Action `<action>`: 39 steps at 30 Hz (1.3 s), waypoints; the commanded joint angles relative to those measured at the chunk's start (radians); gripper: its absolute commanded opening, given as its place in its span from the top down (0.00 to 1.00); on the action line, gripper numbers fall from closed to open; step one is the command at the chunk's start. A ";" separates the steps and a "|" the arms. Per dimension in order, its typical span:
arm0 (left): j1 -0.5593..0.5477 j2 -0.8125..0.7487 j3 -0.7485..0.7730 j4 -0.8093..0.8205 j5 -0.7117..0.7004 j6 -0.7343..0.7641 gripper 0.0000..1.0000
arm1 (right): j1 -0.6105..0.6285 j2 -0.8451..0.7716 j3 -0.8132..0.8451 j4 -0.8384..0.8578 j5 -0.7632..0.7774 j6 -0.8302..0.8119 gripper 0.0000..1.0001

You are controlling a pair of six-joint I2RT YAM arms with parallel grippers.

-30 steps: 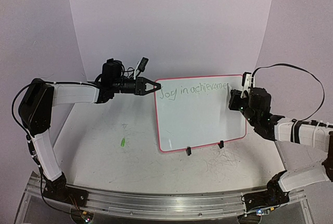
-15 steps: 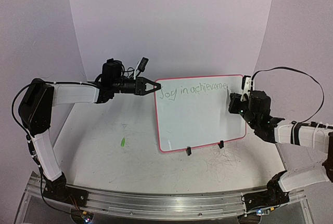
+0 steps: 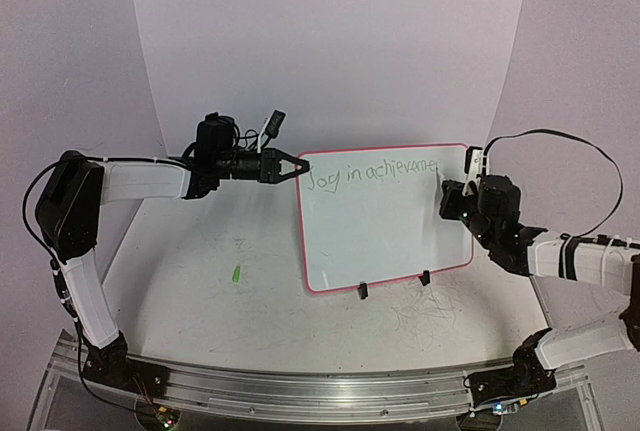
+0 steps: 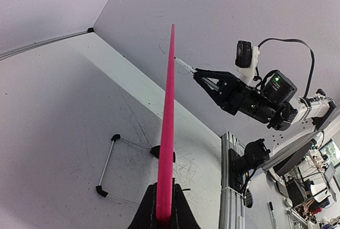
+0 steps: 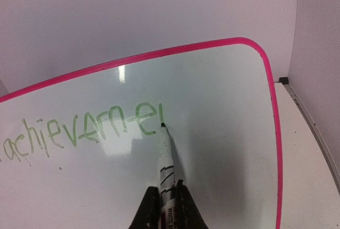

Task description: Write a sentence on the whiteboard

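Whiteboard (image 3: 385, 231) stands on the counter (image 3: 200, 291), the left claw (image 3: 300, 165) pinched shut on its pink rim, apparently to steady it, while the right claw (image 5: 166, 189), closed around a marker (image 5: 164, 154), sets the tip at the end of the green sentence (image 5: 90, 128).

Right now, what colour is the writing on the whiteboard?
The sentence is green, clearest in the right wrist view.

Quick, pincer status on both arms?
Left pincer: closed on the board edge.
Right pincer: closed on a marker, its tip at the board.
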 commanded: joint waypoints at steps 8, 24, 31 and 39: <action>-0.025 -0.029 -0.006 -0.019 -0.011 0.054 1.00 | -0.005 0.041 0.091 0.024 0.051 -0.011 1.00; -0.027 -0.029 -0.007 -0.020 -0.011 0.053 1.00 | -0.005 -0.029 -0.008 -0.041 0.024 0.031 1.00; -0.029 -0.026 -0.005 -0.020 -0.011 0.053 1.00 | -0.006 -0.044 0.061 -0.036 0.033 -0.003 1.00; -0.028 -0.026 -0.005 -0.021 -0.011 0.054 1.00 | -0.039 -0.042 0.111 -0.024 0.017 -0.023 1.00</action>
